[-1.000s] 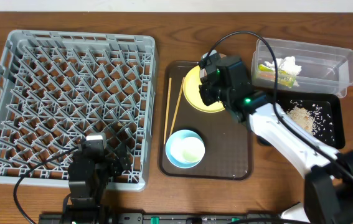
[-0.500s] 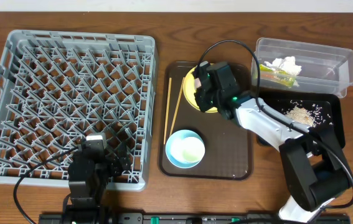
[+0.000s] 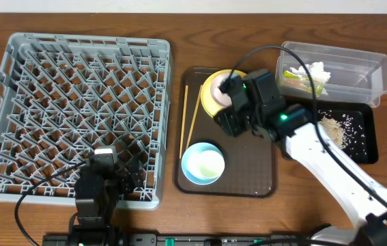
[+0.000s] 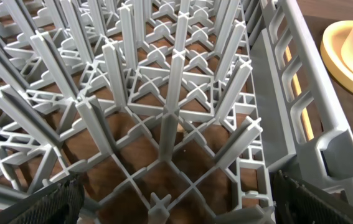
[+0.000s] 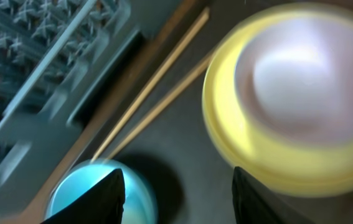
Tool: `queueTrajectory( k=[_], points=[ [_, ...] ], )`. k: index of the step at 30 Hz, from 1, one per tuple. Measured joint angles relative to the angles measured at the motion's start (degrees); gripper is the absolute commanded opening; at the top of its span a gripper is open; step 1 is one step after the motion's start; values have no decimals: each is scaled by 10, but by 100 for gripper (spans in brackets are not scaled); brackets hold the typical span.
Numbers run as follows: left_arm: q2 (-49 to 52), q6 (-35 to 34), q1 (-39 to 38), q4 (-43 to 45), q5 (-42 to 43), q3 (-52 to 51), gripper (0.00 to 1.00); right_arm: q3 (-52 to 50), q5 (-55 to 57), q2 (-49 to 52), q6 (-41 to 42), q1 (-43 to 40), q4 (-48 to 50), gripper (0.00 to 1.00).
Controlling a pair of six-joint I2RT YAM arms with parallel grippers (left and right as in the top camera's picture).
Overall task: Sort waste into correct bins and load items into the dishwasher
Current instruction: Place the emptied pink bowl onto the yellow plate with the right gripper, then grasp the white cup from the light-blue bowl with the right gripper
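The grey dishwasher rack point(image 3: 77, 102) fills the left of the table. On the brown tray point(image 3: 248, 181) a yellow plate point(image 3: 209, 104) carries the small cream bowl point(image 3: 219, 96). The light blue bowl point(image 3: 203, 164) sits nearer, and the chopsticks point(image 3: 192, 119) lie along the tray's left side. My right gripper point(image 3: 228, 124) hovers open and empty just off the plate's near edge. In the blurred right wrist view that gripper point(image 5: 176, 199) has the plate point(image 5: 238, 155) and blue bowl point(image 5: 136, 193) beyond its fingers. My left gripper point(image 3: 101, 181) hangs open over the rack's near right corner point(image 4: 164, 124).
At the back right, a clear tub point(image 3: 367, 72) holds the green-and-orange wrapper point(image 3: 295, 78) and the white tissue point(image 3: 316, 70). In front of it, a black tray point(image 3: 365, 137) holds the rice scraps point(image 3: 330, 126). The right arm stretches over the black tray's near left corner.
My right gripper has opened and drawn back from over the yellow plate toward the front. The cream bowl now shows partly uncovered on the plate. The left arm has not moved.
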Motion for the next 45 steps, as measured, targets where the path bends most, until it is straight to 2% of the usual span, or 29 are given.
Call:
queueTrajectory(
  k=[4, 7, 10, 22, 23, 24, 25, 29, 40, 45],
  points=[
    [0, 0, 0, 0, 0, 0, 99, 0, -4, 3, 15, 11, -88, 47],
    [0, 0, 0, 0, 0, 0, 99, -2, -6, 21, 20, 24, -117, 45],
    [0, 0, 0, 0, 0, 0, 99, -6, -9, 33, 24, 36, -123, 38],
    [0, 0, 0, 0, 0, 0, 99, -13, -12, 61, 40, 67, -129, 34],
    [0, 0, 0, 0, 0, 0, 99, -16, -12, 63, 42, 68, -129, 31],
    [0, 0, 0, 0, 0, 0, 99, -20, -12, 64, 44, 68, -129, 19],
    [0, 0, 0, 0, 0, 0, 99, -24, -12, 65, 46, 68, -129, 12],
    [0, 0, 0, 0, 0, 0, 99, -32, -12, 65, 51, 68, -131, 1],
    [0, -1, 0, 0, 0, 0, 99, -29, -13, 64, 60, 66, -135, 1],
    [0, -40, 0, 2, 0, 0, 99, -13, -25, 34, 60, 44, -140, 1]
  ],
)
